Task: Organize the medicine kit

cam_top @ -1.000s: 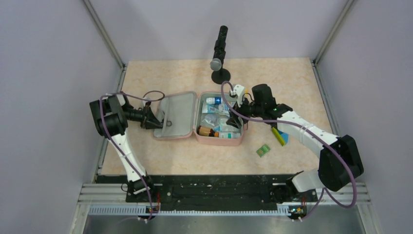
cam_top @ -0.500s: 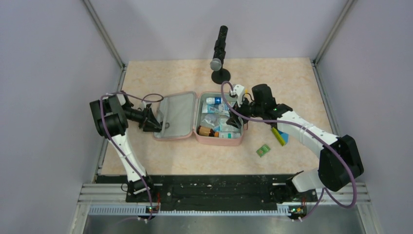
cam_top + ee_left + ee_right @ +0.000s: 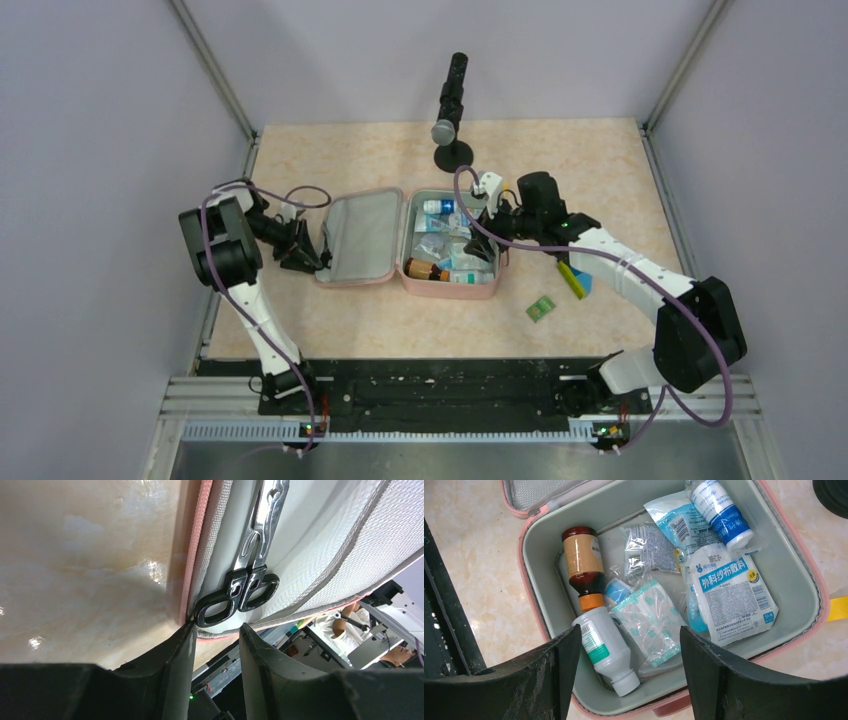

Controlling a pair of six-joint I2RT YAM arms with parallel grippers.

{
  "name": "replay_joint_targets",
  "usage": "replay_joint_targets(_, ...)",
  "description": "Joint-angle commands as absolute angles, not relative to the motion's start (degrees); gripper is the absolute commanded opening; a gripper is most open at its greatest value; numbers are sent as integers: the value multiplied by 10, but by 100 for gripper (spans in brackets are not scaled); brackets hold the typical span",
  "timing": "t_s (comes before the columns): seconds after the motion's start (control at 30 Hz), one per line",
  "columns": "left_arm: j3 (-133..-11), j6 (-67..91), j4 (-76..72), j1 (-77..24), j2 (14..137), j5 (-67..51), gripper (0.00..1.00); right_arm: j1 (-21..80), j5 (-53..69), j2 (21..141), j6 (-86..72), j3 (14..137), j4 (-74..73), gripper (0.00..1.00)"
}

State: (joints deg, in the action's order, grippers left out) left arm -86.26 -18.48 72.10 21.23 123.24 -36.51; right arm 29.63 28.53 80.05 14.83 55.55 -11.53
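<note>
The pink medicine kit (image 3: 340, 279) lies open mid-table. Its grey-lined lid (image 3: 362, 235) is at the left, lying flat on the table. Its tray (image 3: 796, 587) at the right holds a brown bottle (image 3: 583, 560), a white bottle (image 3: 604, 647), a blue-labelled bottle (image 3: 719, 512) and sachets (image 3: 731, 597). My left gripper (image 3: 303, 256) is at the lid's left rim. In the left wrist view its tips (image 3: 217, 629) flank the rim beside the black scissor handles (image 3: 240, 591). My right gripper (image 3: 488, 226) hovers open over the tray, empty, and its own view shows it (image 3: 629, 635) above the white bottle.
A black stand with a grey head (image 3: 450, 110) is behind the kit. A yellow, blue and green block (image 3: 574, 278) and a small green piece (image 3: 541, 308) lie right of the tray. Grey walls close in left, right and back.
My left gripper has drawn slightly left. The right arm has not moved.
</note>
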Motion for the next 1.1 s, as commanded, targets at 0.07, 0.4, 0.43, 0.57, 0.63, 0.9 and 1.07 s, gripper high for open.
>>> replay_joint_targets(0.07, -881, -157, 681, 213, 1204, -325, 43, 303, 288, 791, 140, 550, -86, 71)
replay_joint_targets(0.4, -906, -121, 635, 211, 1200, -293, 46, 303, 281, 795, 144, 551, -87, 71)
replay_joint_targets(0.43, -908, -121, 635, 209, 1206, -295, 48, 303, 281, 796, 144, 551, -86, 71)
replay_joint_targets(0.57, -901, -119, 625, 195, 1217, -301, 52, 303, 280, 797, 144, 551, -86, 71)
replay_joint_targets(0.63, -896, -116, 618, 189, 1223, -309, 52, 303, 279, 797, 144, 550, -87, 72)
replay_joint_targets(0.9, -885, -112, 616, 173, 1248, -403, 47, 302, 276, 796, 146, 545, -86, 72)
replay_joint_targets(1.07, -870, -102, 600, 169, 1237, -437, 42, 303, 275, 792, 146, 540, -86, 72)
